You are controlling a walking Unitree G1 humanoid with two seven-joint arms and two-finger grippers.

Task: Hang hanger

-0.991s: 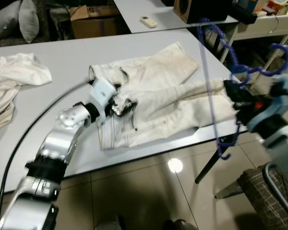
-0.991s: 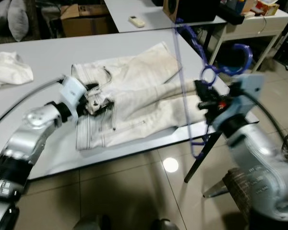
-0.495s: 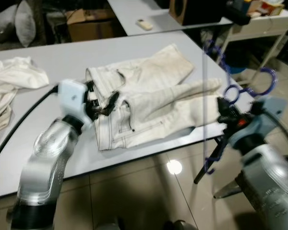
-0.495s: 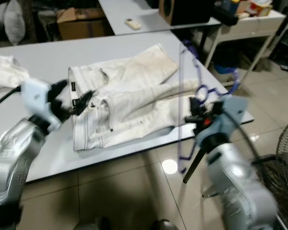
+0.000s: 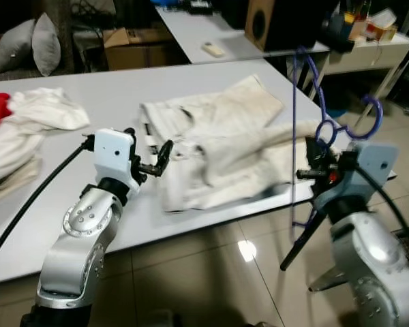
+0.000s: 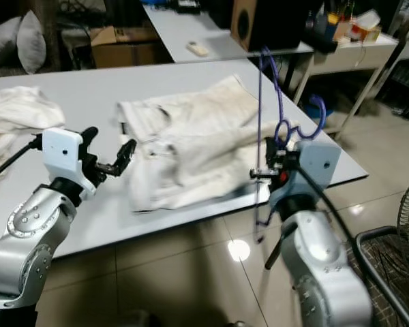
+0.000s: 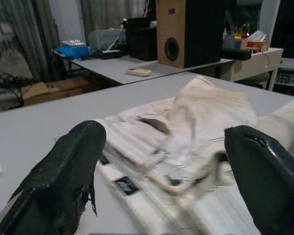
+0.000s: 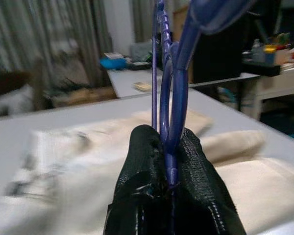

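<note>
Right gripper (image 6: 267, 168) fingers clamped on blue plastic hanger (image 5: 294, 139), held upright past the tabletop (image 5: 75, 85) edge. Left gripper (image 5: 157, 160) fingers spread wide, empty, above white trousers (image 5: 221, 139). Risks: thin pinch letting hanger swing or twist; hook snagging table leg or trousers.

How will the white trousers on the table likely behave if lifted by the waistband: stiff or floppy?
Probably floppy: the trousers lie flat and creased on the table, legs folded over. They would likely sag and trail from one grip point. Likely not slippery, as the cloth looks thick and matte.
</note>
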